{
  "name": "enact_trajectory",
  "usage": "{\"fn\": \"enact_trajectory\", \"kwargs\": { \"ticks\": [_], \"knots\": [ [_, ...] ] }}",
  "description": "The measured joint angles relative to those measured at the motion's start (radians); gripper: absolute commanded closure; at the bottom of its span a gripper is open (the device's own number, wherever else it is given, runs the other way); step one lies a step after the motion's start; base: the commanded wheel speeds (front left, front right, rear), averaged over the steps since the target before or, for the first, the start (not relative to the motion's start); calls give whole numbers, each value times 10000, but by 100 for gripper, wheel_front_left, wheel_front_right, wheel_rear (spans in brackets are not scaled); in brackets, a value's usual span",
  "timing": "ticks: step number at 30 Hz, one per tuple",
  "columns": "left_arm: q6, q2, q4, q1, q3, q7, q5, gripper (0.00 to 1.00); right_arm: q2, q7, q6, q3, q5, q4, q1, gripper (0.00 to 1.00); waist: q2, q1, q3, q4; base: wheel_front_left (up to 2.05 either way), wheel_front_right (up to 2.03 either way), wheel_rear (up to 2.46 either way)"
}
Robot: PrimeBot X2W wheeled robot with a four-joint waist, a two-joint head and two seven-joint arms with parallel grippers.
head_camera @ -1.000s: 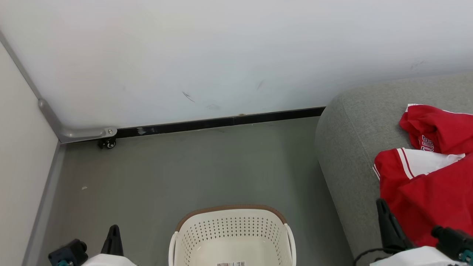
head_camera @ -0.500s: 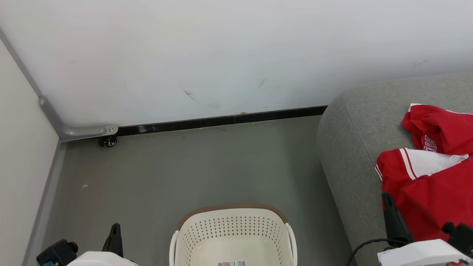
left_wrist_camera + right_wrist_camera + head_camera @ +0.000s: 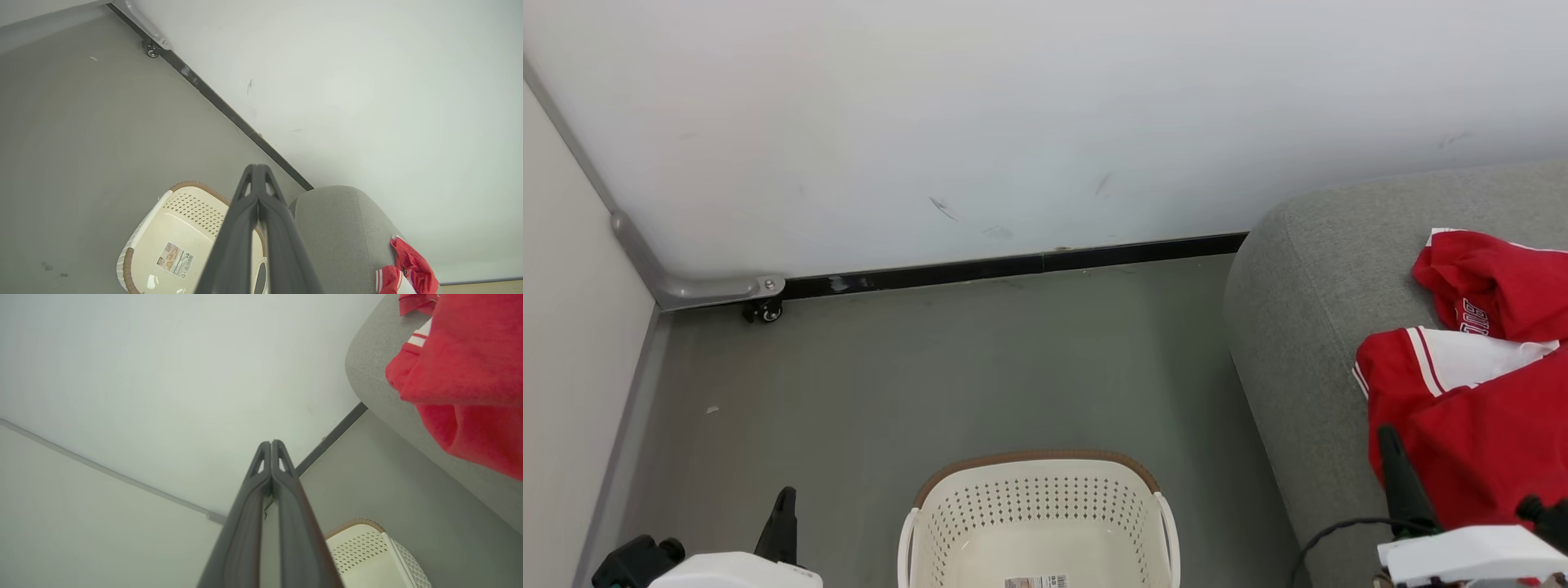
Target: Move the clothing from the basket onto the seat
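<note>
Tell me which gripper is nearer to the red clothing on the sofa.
Right. The right gripper, shut, sits by the lower edge of the clothing on the sofa; the left gripper, also shut, is on the far side of the basket, over the floor.

Near half of basket, right side of clothing, both past view edges

The basket, bottom centre, is smooth, faintly glossy cream plastic with a rougher brown rim and a paper label. At right, the seat is matt grey woven cloth under the soft red fabric clothing. The floor is smooth and matt.
</note>
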Motion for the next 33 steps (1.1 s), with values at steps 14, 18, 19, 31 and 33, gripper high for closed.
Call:
{"fn": "enact_trajectory", "kwargs": {
  "ticks": [14,18,19,31,33],
  "knots": [
    [-504,-59,-117,-190,318,433,-1925,100,12,311,0,-253,1979,157,-369,100,0,-99,180,33,0,0,0],
    [-656,-77,-153,-229,422,533,-2472,100,12,414,-2,-286,2554,167,-396,100,0,-106,222,43,0,0,0],
    [-696,-82,-161,-244,449,535,-2629,100,12,428,-2,-293,2683,173,-428,100,0,-107,231,45,0,0,0],
    [-1078,-140,-278,-374,732,932,-4272,100,19,742,-2,-466,4403,201,-766,100,0,-111,315,74,0,0,0],
    [-1179,-144,-293,-379,792,974,-4560,100,17,826,-2,-539,4673,203,-770,100,0,-112,327,78,0,0,0]
  ]
}}
